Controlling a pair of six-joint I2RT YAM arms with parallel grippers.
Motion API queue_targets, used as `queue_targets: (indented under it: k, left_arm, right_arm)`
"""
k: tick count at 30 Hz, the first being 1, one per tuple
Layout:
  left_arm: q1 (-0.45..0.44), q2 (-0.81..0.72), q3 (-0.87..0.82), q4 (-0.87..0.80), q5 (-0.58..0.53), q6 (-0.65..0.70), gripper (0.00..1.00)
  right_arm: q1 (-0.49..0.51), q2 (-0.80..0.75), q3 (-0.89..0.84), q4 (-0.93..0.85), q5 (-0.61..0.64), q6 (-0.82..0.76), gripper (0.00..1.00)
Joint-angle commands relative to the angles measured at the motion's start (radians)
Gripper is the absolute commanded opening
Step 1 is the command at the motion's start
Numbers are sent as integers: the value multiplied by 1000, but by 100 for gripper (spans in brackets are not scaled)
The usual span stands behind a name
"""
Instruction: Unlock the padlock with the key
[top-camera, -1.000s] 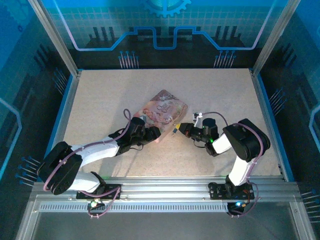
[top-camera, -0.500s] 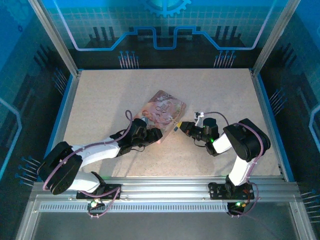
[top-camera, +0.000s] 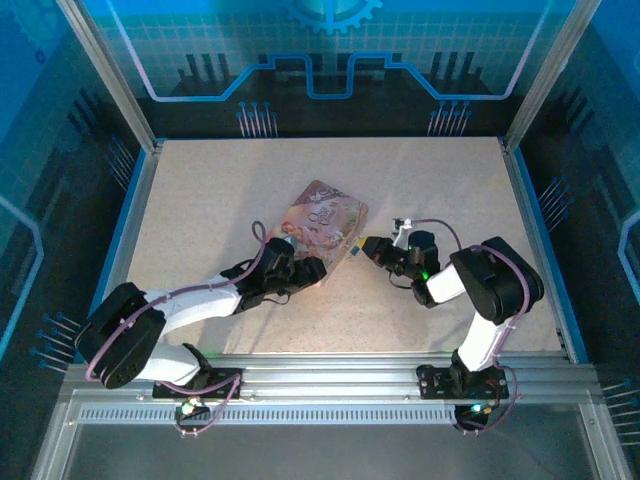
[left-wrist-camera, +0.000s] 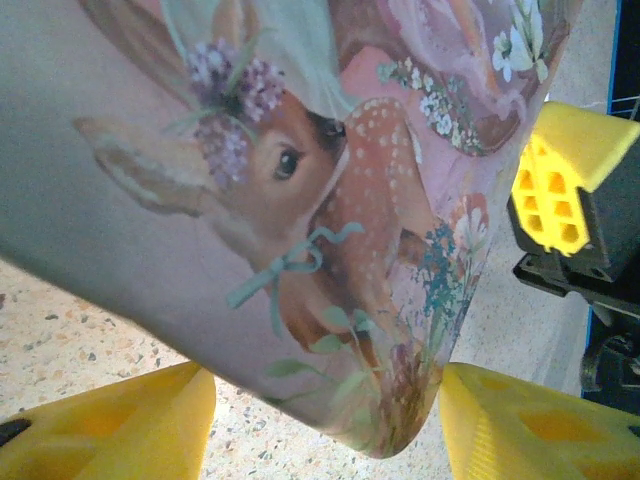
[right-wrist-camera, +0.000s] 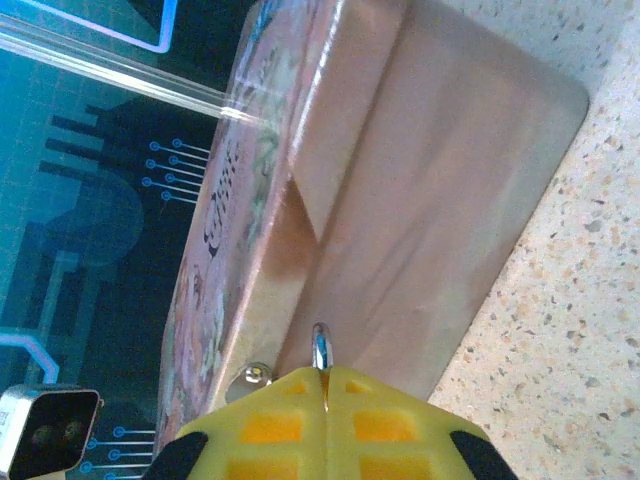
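The right tool (right-wrist-camera: 322, 385) pinches a silvery key (right-wrist-camera: 320, 348), its tip near the side wall of the pink tin (right-wrist-camera: 420, 170) on the desk (top-camera: 200, 200). The left tool (left-wrist-camera: 327, 410) is spread either side of the tin's corner. The padlock is too small to make out.

The tin (top-camera: 322, 222) now sits slightly further left, a little turned. The right gripper (top-camera: 358, 246), key (right-wrist-camera: 320, 352) pinched, is further up the tin's right edge than before. The left gripper (top-camera: 311, 268) jaws stand a touch wider at the tin's near corner.
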Motion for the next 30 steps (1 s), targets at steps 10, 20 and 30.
queue_targets:
  k: [10,20,30]
  left_arm:
    - [103,-27,-36,-110,11,76,63]
    - [257,-31,-13,-140,50,166,65]
    - [311,-98,43,-173,77,256,69]
  right_arm:
    - [-24,-521,-5,-689,41,-399,0]
    - [-21,-737,56,-1187,-78,-584,0]
    - [3,-728,58,-1357,-87,-648,0]
